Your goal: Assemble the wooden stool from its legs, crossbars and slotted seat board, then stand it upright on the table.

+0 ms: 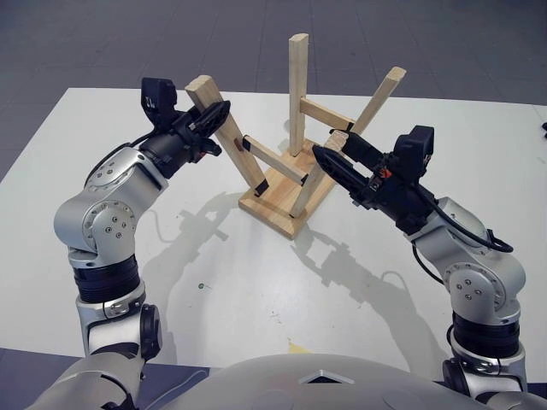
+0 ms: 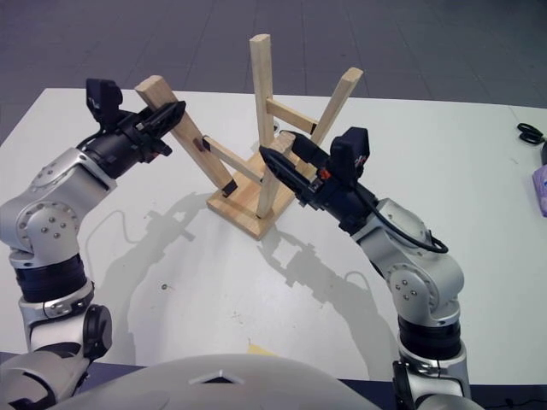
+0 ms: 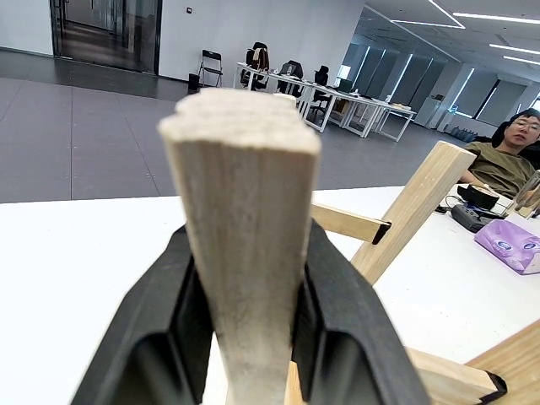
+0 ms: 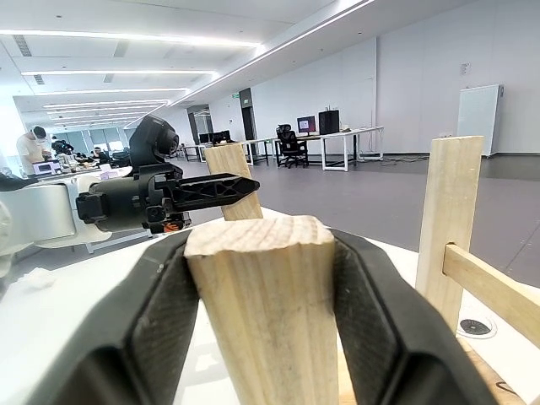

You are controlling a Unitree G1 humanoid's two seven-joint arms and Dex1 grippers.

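The wooden stool stands upside down, its seat board (image 1: pixel 272 210) flat on the white table (image 1: pixel 102 128) and its legs pointing up. My left gripper (image 1: pixel 214 115) is shut on the upper part of the tilted left leg (image 1: pixel 229 137), whose end (image 3: pixel 245 194) sits between black fingers (image 3: pixel 164 325). My right gripper (image 1: pixel 331 164) is shut on the top of the near right leg (image 1: pixel 312 184), seen end-on (image 4: pixel 261 295) in the right wrist view. An upright back leg (image 1: pixel 297 85) and a slanted far right leg (image 1: pixel 382 98) are joined by a crossbar.
Scissors (image 2: pixel 530 131) and a purple packet (image 2: pixel 540 184) lie at the table's far right edge. A small wood chip (image 1: pixel 299 348) rests near the front edge. Open table surface lies to the left and in front of the stool.
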